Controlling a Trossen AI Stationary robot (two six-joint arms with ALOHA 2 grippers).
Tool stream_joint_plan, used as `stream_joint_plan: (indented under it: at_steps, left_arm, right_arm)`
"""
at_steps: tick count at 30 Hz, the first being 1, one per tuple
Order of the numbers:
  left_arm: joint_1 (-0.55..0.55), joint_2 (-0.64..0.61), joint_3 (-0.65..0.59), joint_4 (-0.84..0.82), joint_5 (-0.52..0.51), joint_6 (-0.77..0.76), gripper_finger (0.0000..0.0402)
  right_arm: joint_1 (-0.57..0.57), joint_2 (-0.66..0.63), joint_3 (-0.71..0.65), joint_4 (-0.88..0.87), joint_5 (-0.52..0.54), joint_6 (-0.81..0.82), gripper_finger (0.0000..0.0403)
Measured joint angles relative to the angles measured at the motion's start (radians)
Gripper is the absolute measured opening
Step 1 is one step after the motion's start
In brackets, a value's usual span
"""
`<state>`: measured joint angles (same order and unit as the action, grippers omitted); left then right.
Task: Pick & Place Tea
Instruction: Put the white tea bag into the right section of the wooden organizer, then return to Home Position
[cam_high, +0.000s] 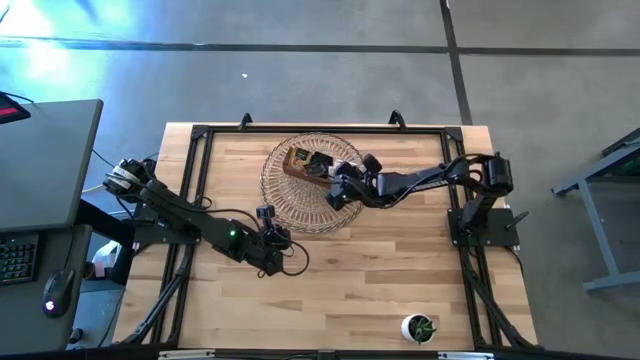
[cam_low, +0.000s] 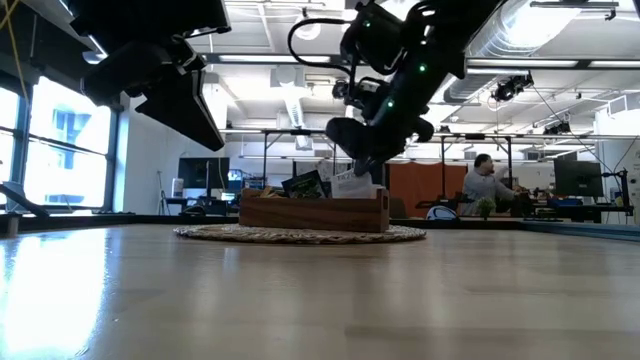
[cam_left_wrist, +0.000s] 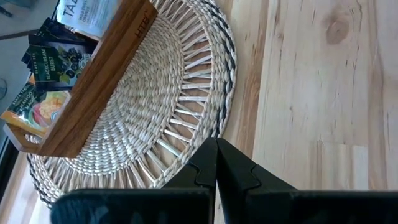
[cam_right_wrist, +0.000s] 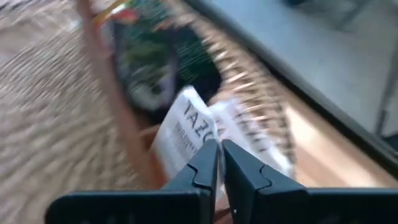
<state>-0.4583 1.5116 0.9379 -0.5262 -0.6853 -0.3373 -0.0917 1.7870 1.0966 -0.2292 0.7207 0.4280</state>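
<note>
We judge the task nearly done: the tea (cam_left_wrist: 53, 65) stands in the tray (cam_left_wrist: 93, 81) on the mat (cam_high: 300, 205) near the far edge, the left end effector pressed together, holding nothing, the right one holding a white tea sachet.

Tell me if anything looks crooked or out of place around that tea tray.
Nothing is spilled. The wooden tray sits off-centre toward the far side of the woven mat, and its tea sachets lean at mixed angles. The right tool is at the tray; the left tool waits off the mat.
</note>
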Motion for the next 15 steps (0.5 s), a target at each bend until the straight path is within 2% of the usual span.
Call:
stream_joint_plan:
  at_steps: [3, 8, 15]
  left_arm:
    - [0.0, 0.0, 0.0, 0.0, 0.001, -0.002, 0.0]
    - [0.0, -0.039, 0.004, -0.05, 0.007, -0.081, 0.0]
    - [-0.005, -0.165, 0.063, -0.423, 0.016, -0.318, 0.0]
  right_arm:
    - [-0.001, 0.0, 0.0, -0.005, -0.09, -0.039, 0.004]
    - [0.0, -0.037, 0.0, -0.056, -0.108, -0.087, 0.0081]
    - [0.014, -0.255, 0.0, -0.187, -0.13, -0.089, 0.0122]
